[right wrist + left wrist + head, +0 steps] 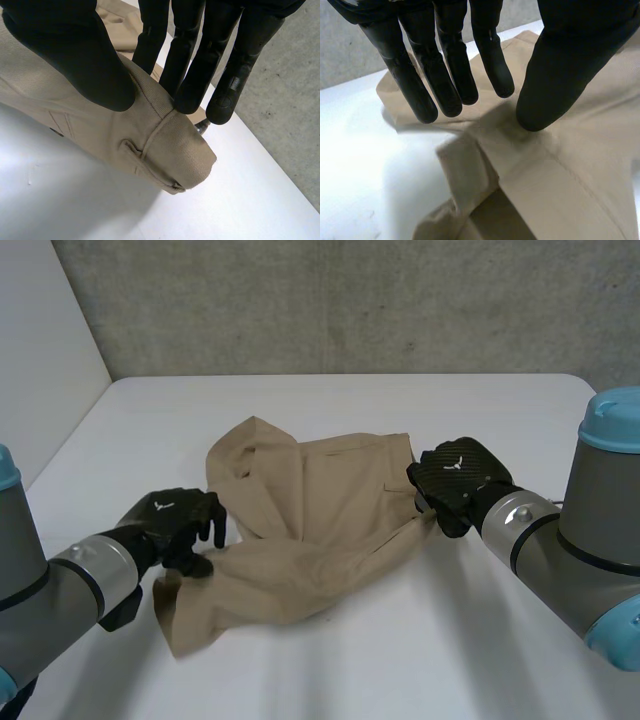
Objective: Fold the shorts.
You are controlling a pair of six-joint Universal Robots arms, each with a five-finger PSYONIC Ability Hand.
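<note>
Tan shorts lie crumpled on the middle of the white table, one leg trailing toward my left arm. My left hand hovers at that left side of the cloth. In the left wrist view its fingers hang straight and spread, and only the thumb tip rests on the shorts; nothing is pinched. My right hand is at the shorts' right edge. In the right wrist view its thumb and fingers pinch a folded waistband corner with a belt loop, lifted a little off the table.
A grey concrete wall rises behind the table's far edge. A white wall stands past the table's left edge. Bare white tabletop lies in front of the shorts and to both sides.
</note>
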